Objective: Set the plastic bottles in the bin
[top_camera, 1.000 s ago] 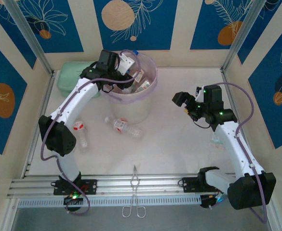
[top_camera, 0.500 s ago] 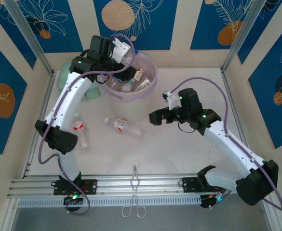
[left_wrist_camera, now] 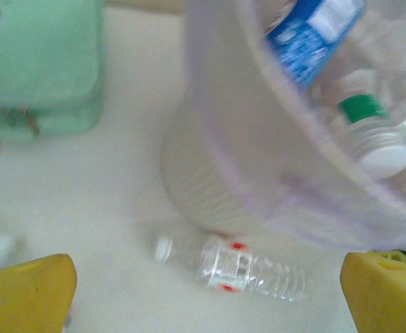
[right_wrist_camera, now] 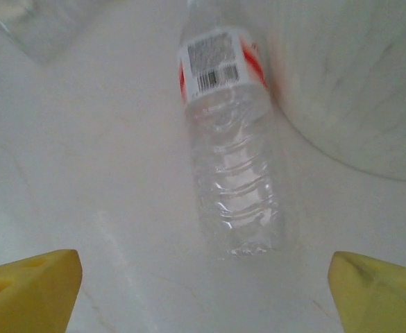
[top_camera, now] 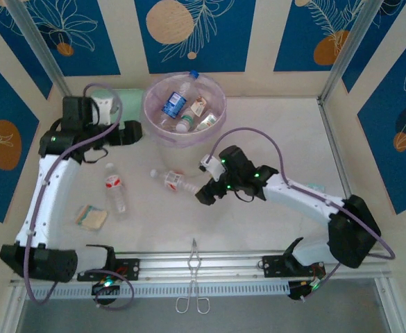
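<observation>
White tabletop (top_camera: 279, 146) as I view it: my left gripper (top_camera: 134, 132) hangs spread wide and empty at nine o'clock of the bin (top_camera: 189, 158), while my right gripper (top_camera: 201, 195) gapes, touching nothing, at four o'clock of a red-labelled bottle (top_camera: 177, 182) lying at the bin's six o'clock.

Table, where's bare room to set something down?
Widest bare patch: far right, between the bin, the right wall and the right arm. A smaller strip runs between the middle bottle and the front rail. Crowded on the left: case, another bottle, sponge.
</observation>
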### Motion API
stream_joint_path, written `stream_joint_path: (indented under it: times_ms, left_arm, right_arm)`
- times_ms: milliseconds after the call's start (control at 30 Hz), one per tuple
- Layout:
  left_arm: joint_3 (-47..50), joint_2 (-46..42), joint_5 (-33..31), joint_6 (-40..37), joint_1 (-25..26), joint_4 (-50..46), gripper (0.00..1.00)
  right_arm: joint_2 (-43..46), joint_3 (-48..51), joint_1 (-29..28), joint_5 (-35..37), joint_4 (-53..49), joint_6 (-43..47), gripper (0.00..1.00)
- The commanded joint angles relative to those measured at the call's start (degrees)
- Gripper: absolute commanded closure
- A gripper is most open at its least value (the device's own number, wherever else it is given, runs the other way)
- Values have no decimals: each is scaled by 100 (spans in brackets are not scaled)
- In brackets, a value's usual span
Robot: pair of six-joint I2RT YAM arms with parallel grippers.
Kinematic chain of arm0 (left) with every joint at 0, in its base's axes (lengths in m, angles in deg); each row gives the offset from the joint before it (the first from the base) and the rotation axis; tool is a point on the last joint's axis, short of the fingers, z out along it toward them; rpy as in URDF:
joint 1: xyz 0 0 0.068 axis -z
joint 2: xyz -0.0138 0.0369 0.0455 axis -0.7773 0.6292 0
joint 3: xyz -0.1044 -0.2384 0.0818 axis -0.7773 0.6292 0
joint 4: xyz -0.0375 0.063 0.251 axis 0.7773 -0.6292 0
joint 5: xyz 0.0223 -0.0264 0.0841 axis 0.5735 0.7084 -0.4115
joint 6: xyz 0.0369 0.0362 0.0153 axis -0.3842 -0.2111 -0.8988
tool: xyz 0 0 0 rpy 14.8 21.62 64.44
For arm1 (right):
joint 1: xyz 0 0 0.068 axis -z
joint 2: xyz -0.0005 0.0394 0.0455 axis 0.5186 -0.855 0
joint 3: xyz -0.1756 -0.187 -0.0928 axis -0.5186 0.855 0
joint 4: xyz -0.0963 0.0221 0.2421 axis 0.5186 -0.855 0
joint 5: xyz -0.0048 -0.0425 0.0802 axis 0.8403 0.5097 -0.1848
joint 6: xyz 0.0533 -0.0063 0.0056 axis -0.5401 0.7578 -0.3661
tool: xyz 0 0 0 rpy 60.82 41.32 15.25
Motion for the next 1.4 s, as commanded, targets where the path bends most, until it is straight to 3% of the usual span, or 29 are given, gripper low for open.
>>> stream_joint_path:
  times_ms: [0,233,333,400,500,767,933,1133,1233,1367]
  left_arm:
    - [832,-318,234,750,-300,228,3]
    - [2272,-799,-991,888,-523,359,0]
    - [2667,-936,-992,1109,-543,769,0]
    - [2808,-987,-910,1289,-546,1038,0]
    - [2743,-939,-851,1321,-545,1112,0]
    - [2194,-922,-664,1226,-537,910,0]
    - [1718,-1018,-344,1376,-537,890,0]
    - [1089,-1167,369,1713,-528,1103,0]
    - [629,-1214,427,1596,-476,994,0]
    - [57,-1211,1137,1621,-476,1070,0]
  right_arm:
    - [-358,147,-152,517,624,324,6]
    - [-1313,81,-551,1216,1148,584,3]
    - [-1653,18,-634,1241,1322,556,4]
    - [-1864,-34,-702,1302,1411,537,8]
    - [-1923,-56,-831,1495,1448,507,23]
    - [-1240,57,-888,1428,935,241,48]
    - [-574,-30,-883,1159,249,136,49]
    - [483,-327,-814,-12,-455,-201,49]
    - [882,-541,-709,-539,-552,-390,49]
    - [1064,-903,-586,-308,-228,-726,50]
